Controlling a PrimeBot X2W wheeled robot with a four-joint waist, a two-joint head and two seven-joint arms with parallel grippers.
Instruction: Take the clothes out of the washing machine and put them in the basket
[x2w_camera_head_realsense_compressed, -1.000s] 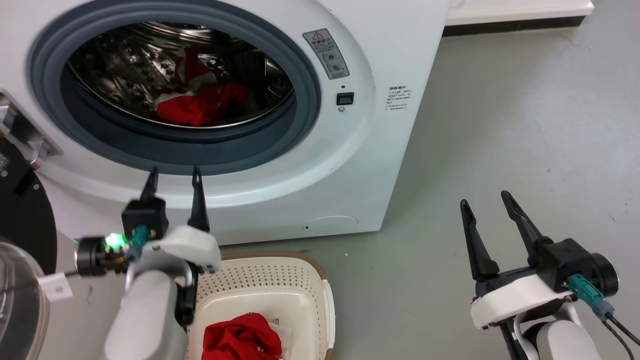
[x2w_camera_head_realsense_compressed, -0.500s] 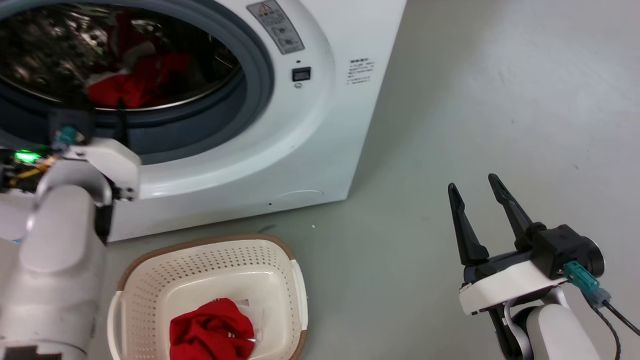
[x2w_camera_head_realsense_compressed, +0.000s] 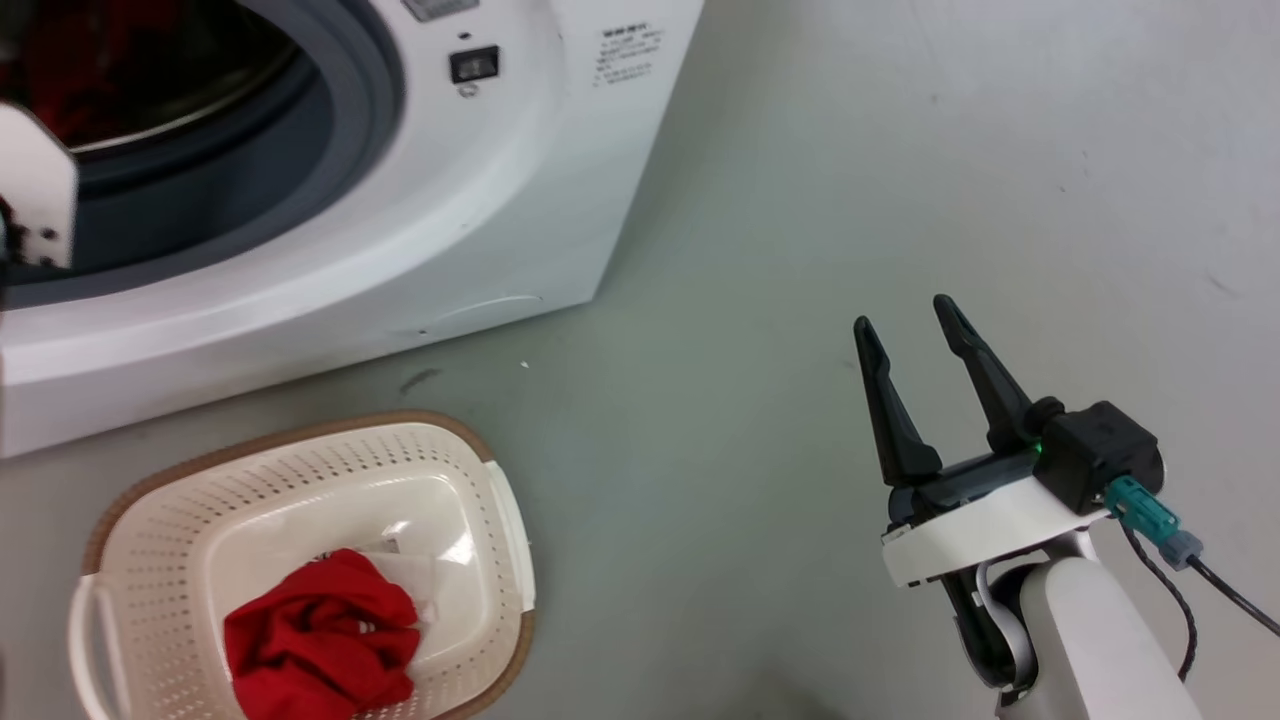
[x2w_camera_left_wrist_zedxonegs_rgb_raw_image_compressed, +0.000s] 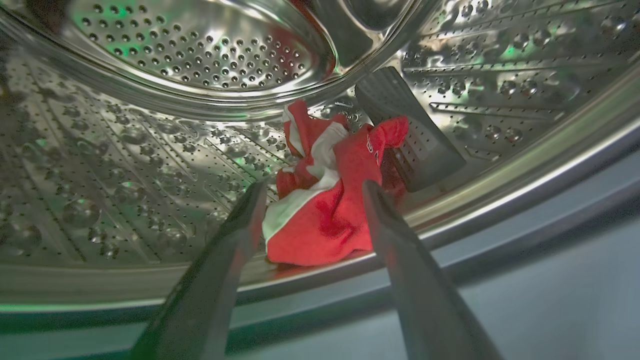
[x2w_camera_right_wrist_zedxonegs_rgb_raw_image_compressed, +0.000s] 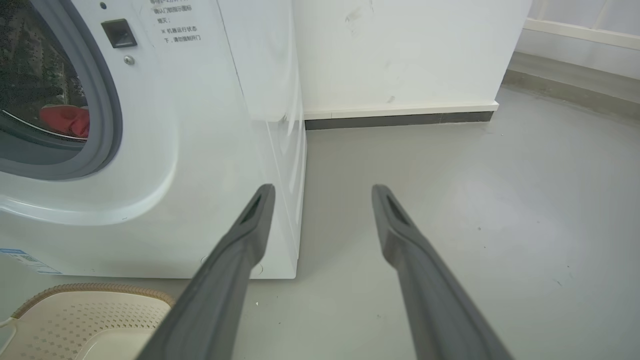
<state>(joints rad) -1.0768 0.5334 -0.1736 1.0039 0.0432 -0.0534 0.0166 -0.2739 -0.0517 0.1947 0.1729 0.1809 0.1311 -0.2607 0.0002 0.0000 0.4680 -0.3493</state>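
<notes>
The washing machine and basket – one garment in each.
A plain red garment lies in the basket; the striped garment sits at the drum lip – left gripper spread wide before it, right gripper open over the floor.

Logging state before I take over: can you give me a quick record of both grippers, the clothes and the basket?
left gripper: open, tips in the drum, either side of the striped garment, not closed on it
right gripper: open, empty, above the floor right of the washer
striped garment: bunched near the drum's front lip
basket: on the floor before the washer, one red garment inside
remaining: striped garment not yet out
</notes>
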